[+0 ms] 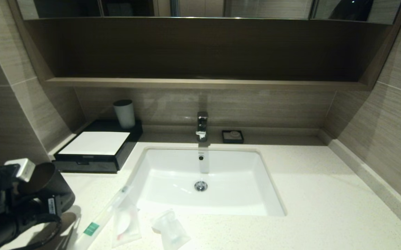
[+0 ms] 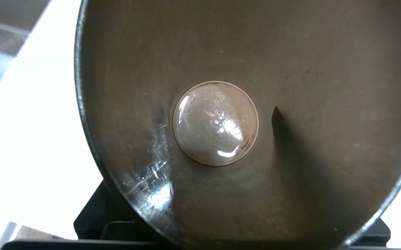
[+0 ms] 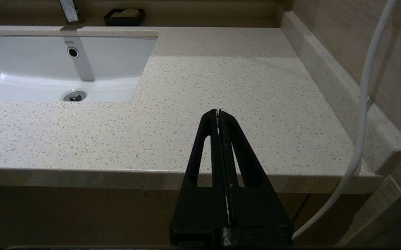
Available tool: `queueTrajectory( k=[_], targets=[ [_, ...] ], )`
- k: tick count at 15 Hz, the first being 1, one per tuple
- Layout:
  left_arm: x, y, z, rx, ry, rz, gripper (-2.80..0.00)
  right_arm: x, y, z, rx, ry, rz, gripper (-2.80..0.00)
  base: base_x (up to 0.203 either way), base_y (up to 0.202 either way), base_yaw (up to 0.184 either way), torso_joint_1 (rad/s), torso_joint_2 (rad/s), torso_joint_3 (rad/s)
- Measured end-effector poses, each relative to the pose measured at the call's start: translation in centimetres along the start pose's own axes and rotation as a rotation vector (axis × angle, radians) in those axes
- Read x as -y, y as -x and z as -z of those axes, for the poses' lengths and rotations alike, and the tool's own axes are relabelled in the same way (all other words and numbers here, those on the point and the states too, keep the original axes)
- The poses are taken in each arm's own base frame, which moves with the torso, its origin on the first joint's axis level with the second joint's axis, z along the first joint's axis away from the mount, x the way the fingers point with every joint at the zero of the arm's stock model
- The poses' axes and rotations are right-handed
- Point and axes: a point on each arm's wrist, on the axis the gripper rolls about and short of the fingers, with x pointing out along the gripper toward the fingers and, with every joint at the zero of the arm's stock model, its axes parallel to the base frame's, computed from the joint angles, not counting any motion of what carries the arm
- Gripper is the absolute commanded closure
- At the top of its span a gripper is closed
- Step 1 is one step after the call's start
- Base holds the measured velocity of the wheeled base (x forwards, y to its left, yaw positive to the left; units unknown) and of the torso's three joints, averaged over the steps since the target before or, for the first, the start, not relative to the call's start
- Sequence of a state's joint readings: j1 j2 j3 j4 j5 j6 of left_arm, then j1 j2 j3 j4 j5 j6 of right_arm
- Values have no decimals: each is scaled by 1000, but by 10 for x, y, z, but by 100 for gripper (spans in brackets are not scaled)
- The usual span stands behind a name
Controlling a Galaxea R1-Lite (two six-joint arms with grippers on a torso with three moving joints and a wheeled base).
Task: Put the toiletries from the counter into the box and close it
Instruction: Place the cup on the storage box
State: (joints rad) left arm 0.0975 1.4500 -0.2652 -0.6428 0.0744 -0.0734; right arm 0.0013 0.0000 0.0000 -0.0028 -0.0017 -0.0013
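Two arms were on duty, and only the left one was busy. Far left of the head view, the left gripper [image 1: 30,194] hung over the counter's near-left corner with a dark cup [image 1: 49,185] on it. The left wrist camera stared straight into that cup [image 2: 221,121], its round base shining, one finger showing as a dark sliver against the inner wall, so the gripper was clamped on the cup's wall. Behind it, against the left wall, sat the black box [image 1: 98,156] with its white lid [image 1: 96,142] lying flat, and a pale tumbler [image 1: 124,113] stood upright on the box's far corner.

Moving right along the counter's [image 1: 325,194] front edge, the toiletries lay loose: a long toothbrush packet [image 1: 100,218] with a green label, a clear sachet [image 1: 126,222] overlapping it, then a small clear-wrapped item [image 1: 171,231] just right of those, all near the sink's front left corner. The white sink [image 1: 263,205] filled the middle, faucet [image 1: 202,125] behind it, and a black soap dish [image 1: 232,136] just right of the faucet.

Out on the right, the right gripper [image 3: 218,113] was parked low by the counter's front edge, fingers pressed together, with a white cable [image 3: 363,104] looping beside it.
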Motion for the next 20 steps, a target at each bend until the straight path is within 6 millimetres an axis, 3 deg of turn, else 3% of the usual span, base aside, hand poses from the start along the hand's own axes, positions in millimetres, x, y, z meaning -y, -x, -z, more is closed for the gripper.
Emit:
queueTrajectory(
  k=[6, 11, 20],
  targets=[
    [1, -4, -28, 61, 4, 0, 0, 0, 0, 0, 0, -1, 0, 0, 0, 0, 0, 0, 0, 0],
    [4, -13, -70, 123, 11, -1, 0, 0, 0, 0, 0, 0, 0, 0, 0, 0, 0, 0, 0, 0],
    [2, -63, -138, 78, 3, -77, 0, 0, 0, 0, 0, -1, 0, 0, 0, 0, 0, 0, 0, 0]
  ],
)
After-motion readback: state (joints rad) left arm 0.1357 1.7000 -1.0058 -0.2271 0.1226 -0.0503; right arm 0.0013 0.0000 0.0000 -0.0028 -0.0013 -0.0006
